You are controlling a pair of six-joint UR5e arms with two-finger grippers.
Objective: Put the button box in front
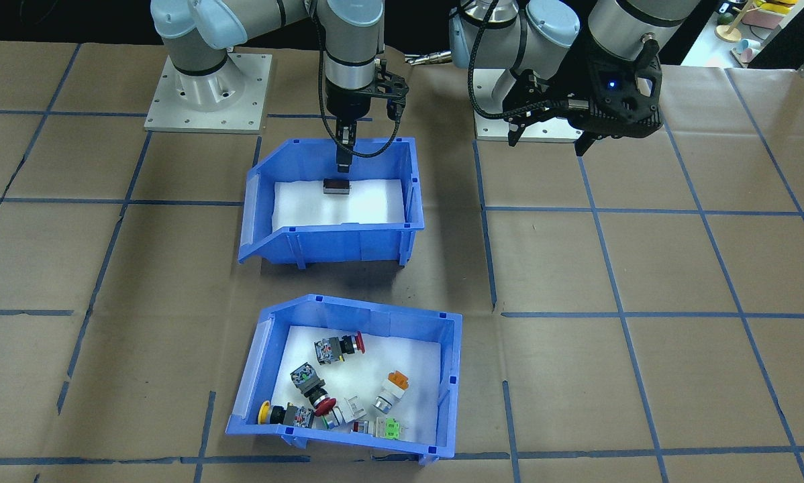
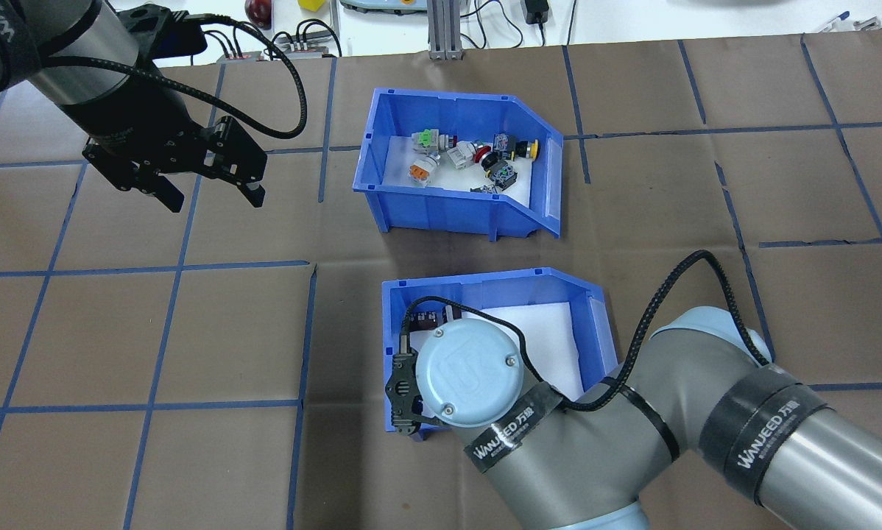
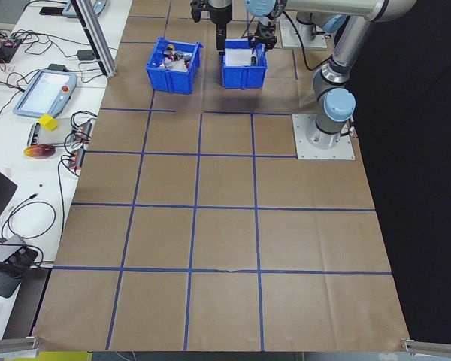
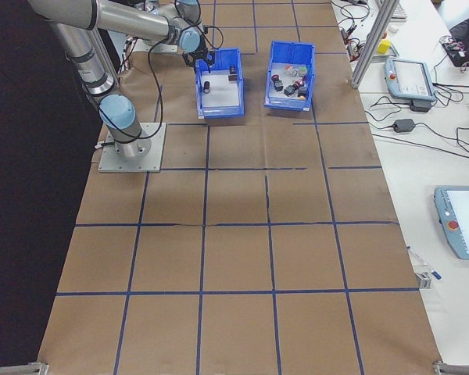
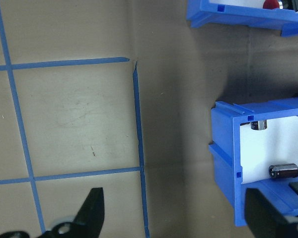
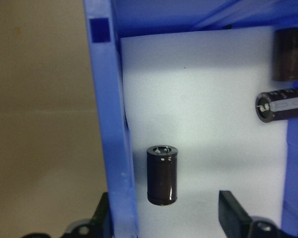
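The button box [image 1: 348, 444] is a blue bin with a white liner and several coloured push-buttons. It stands on the side of the table far from the robot, also seen from overhead [image 2: 448, 210]. My right gripper [image 1: 343, 159] is open and straddles the robot-side wall of the other blue bin [image 1: 328, 245]. In the right wrist view one of the fingers [image 6: 102, 218] is outside that wall. A dark cylinder [image 6: 162, 174] lies between the jaws. My left gripper [image 2: 205, 188] hangs open over bare table, apart from both bins.
The near bin [image 2: 485, 283] holds dark cylinders [image 5: 283, 171] on a white liner. A gap of brown table separates the two bins. Blue tape lines grid the table. Cables and devices sit past the far edge [image 2: 301, 37].
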